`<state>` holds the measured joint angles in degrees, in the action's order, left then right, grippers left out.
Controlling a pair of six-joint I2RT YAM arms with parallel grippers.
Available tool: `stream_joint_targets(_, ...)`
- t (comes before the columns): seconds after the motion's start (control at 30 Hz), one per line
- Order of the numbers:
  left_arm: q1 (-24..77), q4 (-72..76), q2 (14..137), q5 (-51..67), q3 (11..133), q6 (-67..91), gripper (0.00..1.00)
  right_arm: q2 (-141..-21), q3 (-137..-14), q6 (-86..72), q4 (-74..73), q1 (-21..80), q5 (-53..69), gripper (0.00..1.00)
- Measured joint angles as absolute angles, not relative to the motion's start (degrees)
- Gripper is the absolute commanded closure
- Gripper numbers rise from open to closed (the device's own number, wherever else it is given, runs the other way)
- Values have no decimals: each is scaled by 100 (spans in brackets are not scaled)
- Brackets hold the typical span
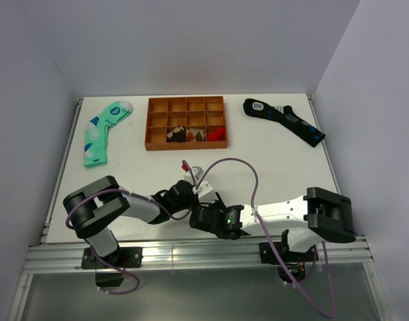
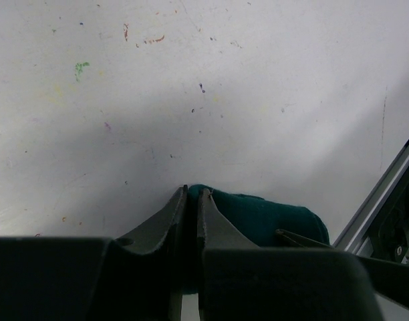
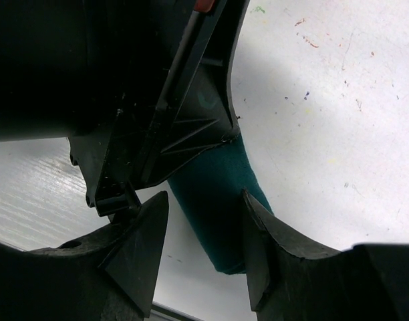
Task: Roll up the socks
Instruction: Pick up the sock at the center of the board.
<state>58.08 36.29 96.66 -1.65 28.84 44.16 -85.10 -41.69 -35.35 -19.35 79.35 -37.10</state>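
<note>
White, scuffed tabletop fills both wrist views. Left gripper is pinched almost closed on the edge of the teal socks, which bulge toward its 3 o'clock. Right gripper spreads wide, straddling that roll near the tabletop's 6 o'clock edge.

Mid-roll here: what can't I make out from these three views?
Left wrist view: the left gripper covers the near part of the socks, so the roll's progress is unseen.
Right wrist view: the left gripper hides the socks' far end beyond the open right gripper.
Top view: both grippers cover the socks entirely; the contents of the tray are too small to identify.
</note>
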Motion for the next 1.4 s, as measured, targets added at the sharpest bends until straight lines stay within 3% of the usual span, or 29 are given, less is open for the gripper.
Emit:
stream_joint_targets(0.67, 5800, 3280, 9784, -128, 3201, 4401, 100, -8759, -4254, -4670, -1973, 8014, -3896, 46)
stream_joint_targets(1.07, 5662, 2930, 9944, 183, 3557, 4338, 100, -9146, -4703, -5640, -2816, 8016, -4147, 46)
stream_joint_targets(1.4, 5481, 1992, 10213, 829, 4375, 3957, 100, -9625, -4917, -4742, -3142, 8318, -4224, 48)
